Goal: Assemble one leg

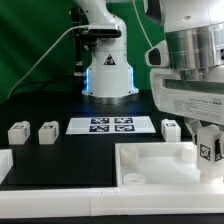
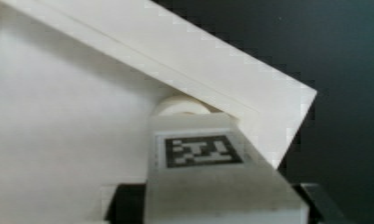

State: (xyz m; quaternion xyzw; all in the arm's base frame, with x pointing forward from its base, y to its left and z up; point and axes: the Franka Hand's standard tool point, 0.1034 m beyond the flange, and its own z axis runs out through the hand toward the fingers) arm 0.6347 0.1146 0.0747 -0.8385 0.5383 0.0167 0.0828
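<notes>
As the gripper (image 1: pixel 208 142) holds it, the leg (image 2: pixel 205 150) overhangs the tray (image 1: pixel 150 168)

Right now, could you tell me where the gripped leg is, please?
The leg sits at the exterior view's right, between the jaws, at the white tray's corner.

I'm not seeing any words, brand names or numbers that can be read anywhere; only coded signs are showing. In the exterior view, four black-and-white square tags are sitting on the marker board (image 1: pixel 110 125) at mid-frame. A dark triangular sign, its symbol too small to read, is standing out on the glowing arm base (image 1: pixel 108 75) in the upper middle, and another tag is facing out from the leg (image 1: pixel 208 150) at the right edge. In the wrist view, the leg (image 2: pixel 202 150) is showing a black square tag with a blocky white pattern on its flat face.
</notes>
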